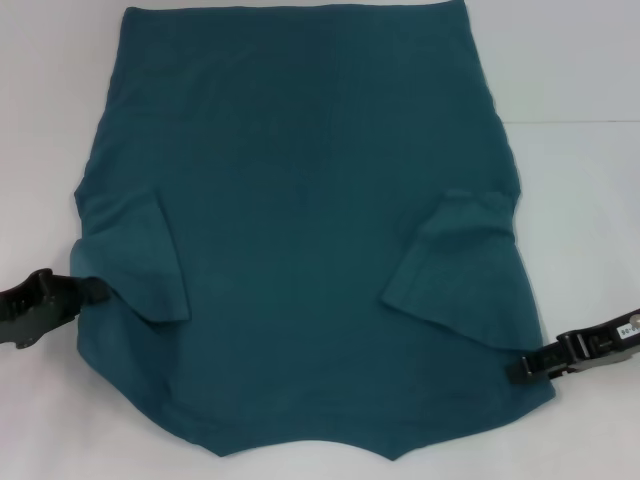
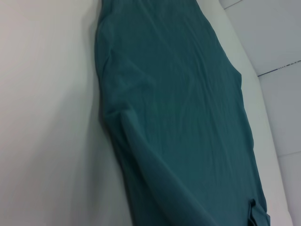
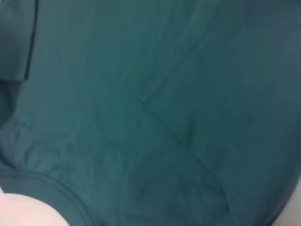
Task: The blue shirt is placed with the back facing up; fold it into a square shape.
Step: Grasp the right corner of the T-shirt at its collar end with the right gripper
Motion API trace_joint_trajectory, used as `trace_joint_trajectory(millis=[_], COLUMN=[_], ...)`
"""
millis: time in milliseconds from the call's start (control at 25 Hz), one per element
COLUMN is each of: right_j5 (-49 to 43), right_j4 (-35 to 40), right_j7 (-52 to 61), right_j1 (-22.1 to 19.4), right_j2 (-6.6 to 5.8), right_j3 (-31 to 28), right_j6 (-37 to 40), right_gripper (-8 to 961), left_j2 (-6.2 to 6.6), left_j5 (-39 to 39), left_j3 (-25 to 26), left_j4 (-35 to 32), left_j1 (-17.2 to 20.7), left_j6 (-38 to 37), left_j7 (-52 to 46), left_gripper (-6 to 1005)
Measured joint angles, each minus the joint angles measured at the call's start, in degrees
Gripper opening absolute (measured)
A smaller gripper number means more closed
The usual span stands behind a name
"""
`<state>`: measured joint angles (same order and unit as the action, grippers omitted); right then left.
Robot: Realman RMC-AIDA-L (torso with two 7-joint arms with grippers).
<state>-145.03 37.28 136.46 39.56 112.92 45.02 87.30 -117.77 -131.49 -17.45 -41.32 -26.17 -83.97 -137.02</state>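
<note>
Blue shirt (image 1: 300, 230) lies flat, plain back up, on the white table (image 1: 580, 200), filling most of the head view; collar end nearest the robot, hem at the far edge. Both short sleeves are folded inward onto the body: left sleeve (image 1: 135, 255), right sleeve (image 1: 455, 260). Left gripper (image 1: 92, 290) sits low at the shirt's left edge, by the sleeve/shoulder, touching the fabric; it's pinching cloth. Right gripper (image 1: 522, 368) is at the right edge near the shoulder, tip against the cloth; grip state can't tell. Wrist views show only teal fabric w/ creases & some table
</note>
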Motion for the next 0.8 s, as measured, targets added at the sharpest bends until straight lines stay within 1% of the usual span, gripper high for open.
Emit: trace_joint_trajectory(millis=[200,600,800], right_j5=[0.4,0.2,0.1], right_j4=[0.2,0.2,0.1], right_j7=[-0.2,-0.3,-0.3], right_j1=[0.9,1.5,1.5], right_j2=[0.57,0.54,0.51], right_j3=[-0.3,0.0,0.0], right_j6=[0.2,0.4,0.2], right_gripper=[601,587,356], left_j2=[0.00,0.00,0.00], left_j5=[0.0,0.0,0.0], left_j3=[0.0,0.0,0.0], left_j4=[0.0,0.0,0.0], left_j1=[0.1,0.1,0.1], left_j6=[0.3,0.3,0.3], left_j7=[0.0,0.0,0.0], left_gripper=[92,98,102])
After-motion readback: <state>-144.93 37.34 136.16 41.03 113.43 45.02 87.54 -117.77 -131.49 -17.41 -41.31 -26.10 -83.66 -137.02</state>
